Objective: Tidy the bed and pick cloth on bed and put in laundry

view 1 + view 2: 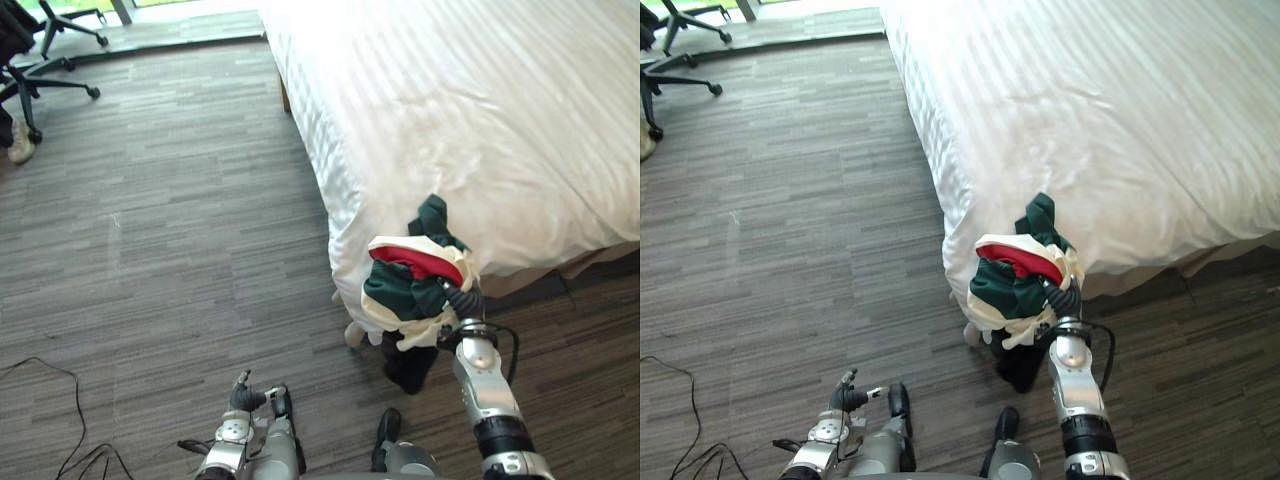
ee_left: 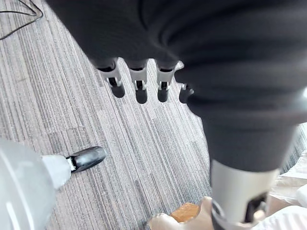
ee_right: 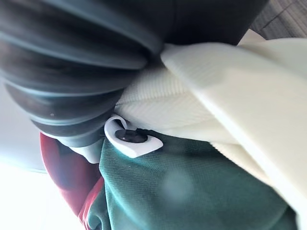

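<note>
The bed [image 1: 480,110] lay under a white striped sheet [image 1: 540,180], smooth but for faint creases. A bundle of green, red and cream cloth [image 1: 412,285] hung against its near corner. On the grey striped floor [image 1: 180,250], an office chair [image 1: 35,80] stood far left.

The cloth [image 1: 415,285] is dark green and cream with a red patch. The bed [image 1: 480,120] is white with faint woven stripes, and the floor [image 1: 170,250] is grey in thin streaked planks; the chair [image 1: 12,35] is black.
</note>
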Available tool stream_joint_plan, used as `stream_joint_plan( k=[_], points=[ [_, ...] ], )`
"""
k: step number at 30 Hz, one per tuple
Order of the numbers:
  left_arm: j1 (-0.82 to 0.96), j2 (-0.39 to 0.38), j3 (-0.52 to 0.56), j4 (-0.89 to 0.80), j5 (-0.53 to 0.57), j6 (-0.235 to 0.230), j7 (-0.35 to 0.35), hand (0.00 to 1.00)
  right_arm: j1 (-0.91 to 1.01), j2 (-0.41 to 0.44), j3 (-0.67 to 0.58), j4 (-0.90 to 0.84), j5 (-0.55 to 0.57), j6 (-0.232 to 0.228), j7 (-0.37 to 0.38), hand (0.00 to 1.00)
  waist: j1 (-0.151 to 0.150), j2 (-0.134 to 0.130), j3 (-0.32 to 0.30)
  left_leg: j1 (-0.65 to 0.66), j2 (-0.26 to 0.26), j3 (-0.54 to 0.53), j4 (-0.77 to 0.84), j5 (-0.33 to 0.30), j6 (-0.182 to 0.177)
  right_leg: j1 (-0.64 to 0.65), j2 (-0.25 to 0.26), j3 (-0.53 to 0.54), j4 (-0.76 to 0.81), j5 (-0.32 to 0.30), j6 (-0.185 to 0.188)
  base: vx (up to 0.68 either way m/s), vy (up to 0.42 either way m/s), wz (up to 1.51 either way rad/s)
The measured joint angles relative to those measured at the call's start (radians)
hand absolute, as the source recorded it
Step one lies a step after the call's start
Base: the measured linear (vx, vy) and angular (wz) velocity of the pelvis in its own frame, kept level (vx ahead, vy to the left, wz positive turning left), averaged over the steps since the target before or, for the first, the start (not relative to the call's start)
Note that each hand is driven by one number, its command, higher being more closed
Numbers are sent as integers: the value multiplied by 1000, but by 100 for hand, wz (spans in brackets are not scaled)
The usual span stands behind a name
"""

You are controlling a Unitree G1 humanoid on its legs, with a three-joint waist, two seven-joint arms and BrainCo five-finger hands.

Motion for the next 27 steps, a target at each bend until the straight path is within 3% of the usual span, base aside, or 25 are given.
stream_joint_plan(
  k=[5, 11, 14, 16, 17, 18, 20, 21, 22, 23, 25, 27],
  points=[
    [22, -4, 0, 0, -5, 0, 0, 0, 101, 41, -1, 13, 58, -19, 16, 100, 0, 1, -13, 26, -3, 6, 0, -10, -5, 28, 1, 2, -11, -2, 2, 11, 0, -3],
    [41, -39, -1, 1, -70, -4, 0, 0, 162, 69, 0, 210, 107, -42, 32, 100, -1, 5, -39, 60, -17, -3, 0, -22, -2, 70, -2, -14, -17, -13, 11, 27, 1, 7],
    [41, -42, -10, -1, -92, -9, 0, 0, 189, 76, 0, 238, 107, -42, 41, 100, -4, 6, -40, 67, -30, -38, 0, -25, 2, 91, -18, -52, 11, -40, 17, 24, 10, 39],
    [44, -41, -35, -9, -109, -15, 0, 0, 198, 76, -2, 237, 107, -42, 41, 100, -6, 6, -42, 66, -47, -89, 0, -30, 9, 83, -43, -74, 105, -95, 19, 40, 15, 56],
    [47, -38, -46, -13, -119, -18, 0, 0, 197, 76, -2, 237, 107, -43, 41, 100, -9, 6, -42, 58, -46, -110, 0, -32, 12, 73, -46, -50, 139, -112, 8, 25, 39, 79],
    [52, -35, -57, -23, -132, -28, 0, 0, 198, 74, -2, 237, 110, -43, 41, 100, -20, 11, -47, 46, -50, -153, 0, -35, 19, 33, -34, 106, 226, -140, -33, 29, 61, 75],
    [54, -18, -58, -43, -147, -36, 0, 0, 199, 80, 0, 237, 124, -44, 41, 100, -26, 0, -48, 39, -49, -191, 0, -28, 19, 4, -9, 292, 286, -184, -32, 47, 32, 85],
    [62, -6, -56, -52, -165, -42, 0, 0, 209, 94, 2, 240, 143, -46, 41, 100, -24, -24, -57, 34, -63, -215, 0, -22, 11, 22, -14, 356, 270, -230, -19, 49, -70, 72],
    [66, 2, -50, -52, -174, -43, 0, 0, 211, 98, 3, 242, 145, -46, 42, 100, -22, -50, -72, 34, -77, -224, 0, -17, 4, 42, -22, 351, 252, -250, 2, 58, -137, 60],
    [78, 10, -35, -52, -191, -44, 1, 0, 211, 100, 4, 249, 146, -47, 42, 100, -18, -50, -74, 31, -80, -239, 0, -6, -3, 69, -25, 324, 214, -274, 18, 43, -201, 49],
    [88, 0, -33, -52, -213, -44, 1, 0, 192, 93, 6, 262, 146, -48, 42, 100, -19, -29, -74, 32, -59, -267, 0, 3, -15, 101, -1, 289, 182, -270, 13, 6, -162, 35],
    [101, -48, -13, -55, -239, -48, 0, 0, 191, 69, 18, 282, 140, -48, 42, 100, 6, 9, -74, 14, -38, -280, 0, 11, -24, 104, 23, 272, 160, -259, -2, -13, -96, 17]
  ],
)
